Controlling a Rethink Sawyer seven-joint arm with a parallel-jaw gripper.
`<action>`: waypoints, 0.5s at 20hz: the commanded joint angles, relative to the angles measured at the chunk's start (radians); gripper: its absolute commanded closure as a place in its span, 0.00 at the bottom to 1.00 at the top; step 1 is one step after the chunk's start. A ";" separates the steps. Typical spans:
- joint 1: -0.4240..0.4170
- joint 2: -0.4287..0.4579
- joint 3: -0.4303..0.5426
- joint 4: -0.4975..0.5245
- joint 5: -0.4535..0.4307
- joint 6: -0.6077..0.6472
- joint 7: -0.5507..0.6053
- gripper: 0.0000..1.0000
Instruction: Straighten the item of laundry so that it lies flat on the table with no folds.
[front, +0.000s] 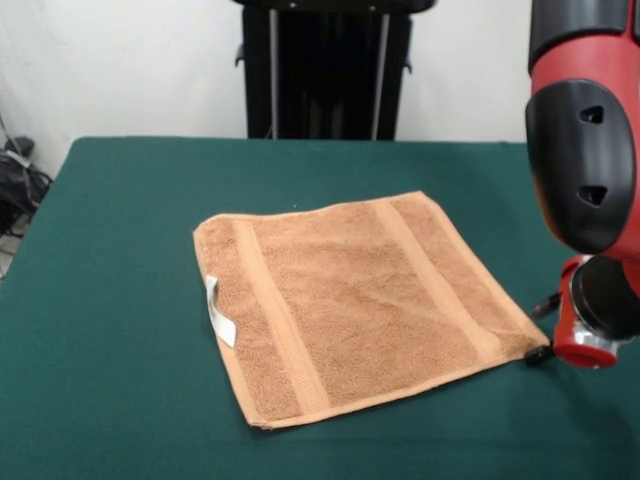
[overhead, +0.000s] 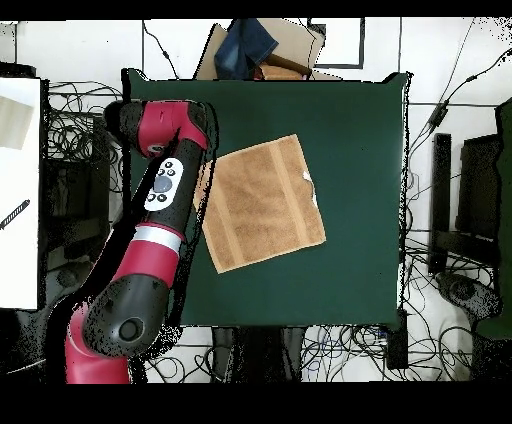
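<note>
The item of laundry, an orange-tan towel, lies spread out on the green table, with two woven bands running across it. A white loop tag sticks out from one edge. The red and black arm hangs over the towel's side opposite the tag. Only a small dark part of my gripper shows, low at the towel's near right corner in the front view. The wrist hides the rest, and the arm covers it in the overhead view.
In the overhead view a cardboard box with blue cloth sits just beyond the table's top edge. Cables lie on the floor around the table. A white surface stands beside the arm at the left.
</note>
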 joint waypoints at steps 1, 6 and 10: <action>0.024 0.075 0.113 0.042 0.034 -0.130 0.211 0.00; 0.028 0.052 0.132 0.076 0.039 -0.155 0.209 0.00; 0.021 -0.006 0.144 0.124 0.029 -0.129 0.160 0.00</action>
